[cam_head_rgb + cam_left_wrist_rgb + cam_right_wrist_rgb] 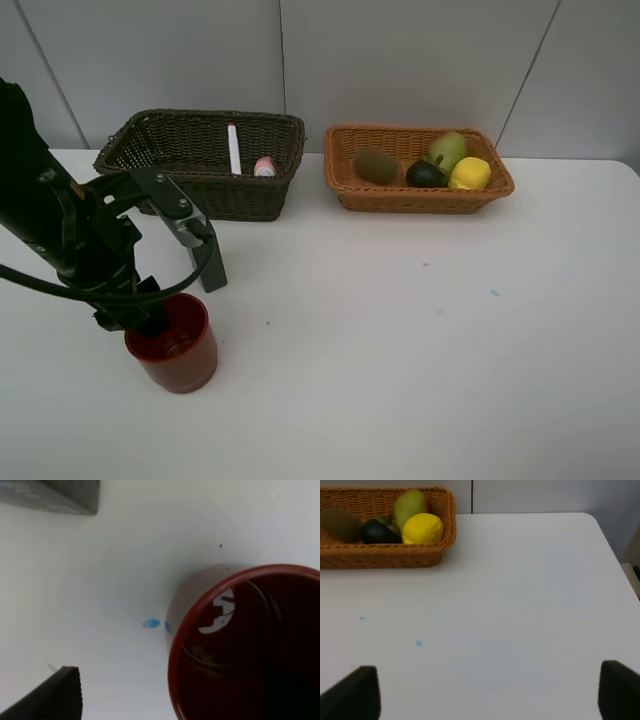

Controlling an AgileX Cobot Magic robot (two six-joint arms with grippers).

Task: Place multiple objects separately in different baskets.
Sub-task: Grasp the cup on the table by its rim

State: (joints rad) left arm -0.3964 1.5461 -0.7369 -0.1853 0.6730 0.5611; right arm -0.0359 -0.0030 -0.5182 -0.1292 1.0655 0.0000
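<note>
White worktop [400, 330]: near its front-left corner the left gripper [183, 305] hangs wide open at the red cup [175, 352], gripping nothing, probably lining up a grasp. At the back edge the dark basket [200, 192] holds marker [233, 148] and pink bottle [264, 166], and the orange basket [420, 199] kiwi [375, 165], mangosteen [426, 174], pear [447, 150], lemon [470, 173], so sorted by kind. The right gripper [485, 692] hovers wide open, empty

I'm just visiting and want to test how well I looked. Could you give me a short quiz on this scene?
1. True or false: the red cup stands upright on the table.
2. Which basket holds the lemon? A: the dark basket; B: the orange basket.
3. Fill in: the left hand, near the cup, is ___ (open or shut).
Key: 1 true; 2 B; 3 open.
</note>
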